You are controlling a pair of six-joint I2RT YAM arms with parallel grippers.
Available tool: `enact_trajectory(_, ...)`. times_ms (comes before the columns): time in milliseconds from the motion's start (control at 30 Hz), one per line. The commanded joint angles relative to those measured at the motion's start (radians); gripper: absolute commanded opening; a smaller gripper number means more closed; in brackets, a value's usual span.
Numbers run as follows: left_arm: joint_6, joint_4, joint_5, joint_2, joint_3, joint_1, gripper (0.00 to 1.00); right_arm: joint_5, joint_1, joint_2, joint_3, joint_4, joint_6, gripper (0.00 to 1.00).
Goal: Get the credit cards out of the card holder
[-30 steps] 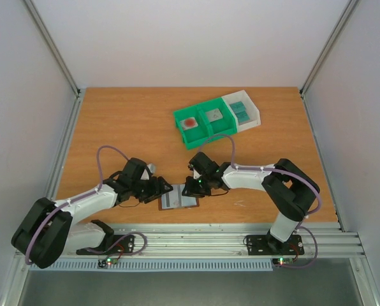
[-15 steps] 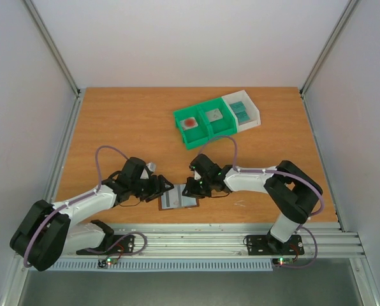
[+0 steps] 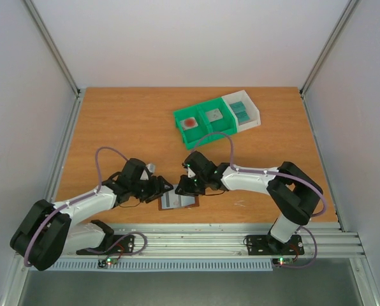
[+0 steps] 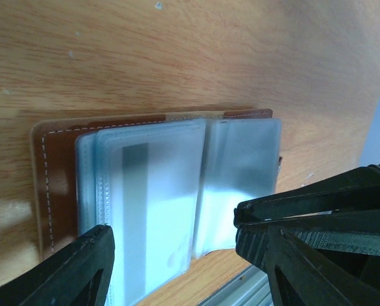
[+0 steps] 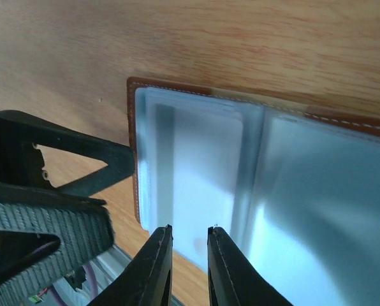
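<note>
The card holder [image 3: 178,201] lies open near the table's front edge, brown leather [image 4: 53,166] with grey-blue pocket panels [image 5: 317,185]. A credit card [image 4: 136,191] with a dark stripe shows through one pocket; in the right wrist view the card is a pale rectangle [image 5: 206,166]. My left gripper [image 4: 174,229] is open wide, its fingers [image 4: 81,268] straddling the holder's near side. My right gripper [image 5: 190,231] hovers over the panel's near edge, its jaws a narrow gap apart with nothing between them. Both grippers, left [image 3: 166,190] and right [image 3: 189,186], meet over the holder.
A green bin [image 3: 206,121] holds a red-spotted tile and a grey square. The white bin [image 3: 244,111] joined to it holds teal cards. The left gripper's finger [image 5: 50,191] lies close beside the right gripper. The metal rail runs just past the holder.
The right gripper has shifted left over the holder and its jaws have narrowed slightly. The left arm has barely moved.
</note>
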Motion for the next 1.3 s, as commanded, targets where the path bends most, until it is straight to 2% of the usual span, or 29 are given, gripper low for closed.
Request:
enact_trajectory(0, -0.006, 0.042, -0.010, -0.010, -0.020, 0.000, 0.66, 0.012, 0.014, 0.038, 0.038, -0.005, 0.010, 0.17)
enact_trajectory(367, -0.010, 0.048, -0.008, -0.024, -0.026, -0.001, 0.66, 0.011, 0.016, 0.121, 0.049, -0.009, 0.003, 0.14)
enact_trajectory(667, -0.011, 0.050, -0.001, -0.021, -0.023, -0.001, 0.66, 0.069, 0.018, 0.123, 0.015, -0.048, -0.005, 0.01)
enact_trajectory(1267, -0.032, 0.124, 0.027, -0.013, -0.026, -0.001, 0.66, 0.065, 0.018, 0.119, -0.008, -0.015, 0.009, 0.01)
